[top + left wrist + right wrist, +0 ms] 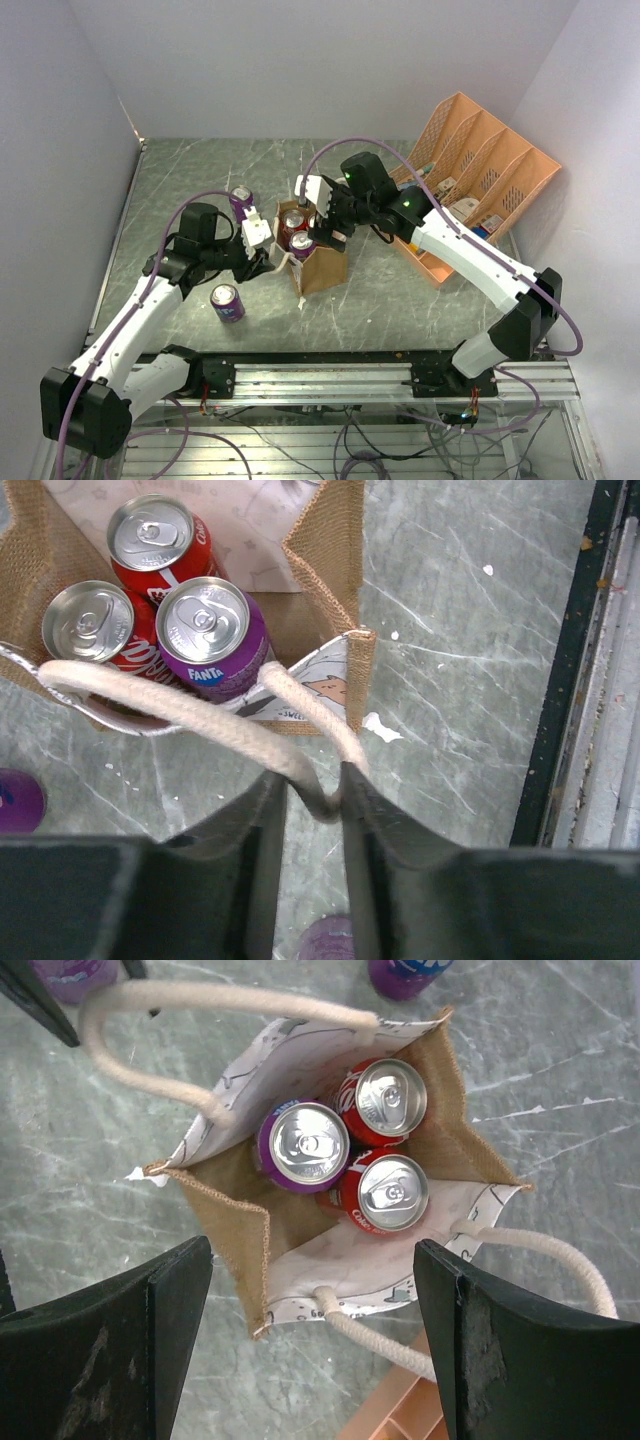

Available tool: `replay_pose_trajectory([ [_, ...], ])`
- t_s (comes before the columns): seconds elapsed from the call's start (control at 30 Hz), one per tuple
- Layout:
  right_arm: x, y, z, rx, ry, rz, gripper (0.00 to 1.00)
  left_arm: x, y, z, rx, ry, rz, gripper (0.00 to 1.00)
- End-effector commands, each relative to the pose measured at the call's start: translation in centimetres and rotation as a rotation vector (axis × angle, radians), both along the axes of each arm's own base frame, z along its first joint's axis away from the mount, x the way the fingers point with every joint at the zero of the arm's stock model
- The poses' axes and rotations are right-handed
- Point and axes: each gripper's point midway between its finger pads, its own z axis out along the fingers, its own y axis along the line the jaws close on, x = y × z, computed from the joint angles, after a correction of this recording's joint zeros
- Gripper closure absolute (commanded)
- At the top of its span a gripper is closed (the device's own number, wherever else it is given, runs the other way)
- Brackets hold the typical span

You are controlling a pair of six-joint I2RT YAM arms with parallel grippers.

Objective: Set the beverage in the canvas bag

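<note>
The tan canvas bag (322, 268) stands mid-table with cream handles. It holds two red Coke cans (391, 1195) and a purple Fanta can (303, 1147), all upright; they also show in the left wrist view, the Fanta can (208, 635) nearest the handle. My left gripper (268, 245) is at the bag's left side, partly open and letting go of one cream handle (312, 780). My right gripper (322, 232) hangs above the bag's mouth, wide open and empty; in its wrist view (315, 1330) the jaws straddle the bag's near edge.
Two more purple cans stand on the table: one behind the left gripper (241, 200), one in front of it (227, 302). The orange desk organizer (480, 180) stands at the right, close to the right arm. White walls enclose the table.
</note>
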Motion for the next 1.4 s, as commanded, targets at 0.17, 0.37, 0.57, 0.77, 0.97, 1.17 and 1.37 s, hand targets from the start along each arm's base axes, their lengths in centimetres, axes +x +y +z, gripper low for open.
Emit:
replay_pose_trajectory([
  [0.17, -1.5, -1.2, 2.8, 0.04, 0.009, 0.077, 0.19, -1.4, 0.3, 3.4, 0.009, -0.042, -0.056, 0.25],
  [0.37, -1.1, -2.1, 3.4, 0.086, 0.039, 0.061, 0.18, -1.2, 1.5, 5.5, 0.009, -0.069, 0.006, 0.07],
  [0.57, -0.7, -3.5, 5.6, 0.187, 0.054, 0.042, 0.18, 2.0, 4.8, 6.2, 0.082, -0.095, 0.27, 0.06],
  [0.77, 0.6, -6.1, 7.2, 0.271, 0.025, -0.04, 0.16, 6.9, 9.2, 7.2, 0.137, -0.158, 0.623, 0.05],
  [0.97, 1.5, -7.9, 8.0, 0.306, -0.003, -0.091, 0.12, 10.4, 11.0, 6.8, 0.188, -0.151, 0.781, 0.0],
  [1.17, 1.9, -8.5, 8.2, 0.318, -0.007, -0.108, 0.11, 13.5, 11.1, 6.3, 0.201, -0.155, 0.836, 0.02],
  [1.37, 1.9, -9.2, 9.0, 0.33, -0.042, -0.127, 0.11, 16.1, 11.0, 4.9, 0.182, -0.131, 0.879, 0.02],
])
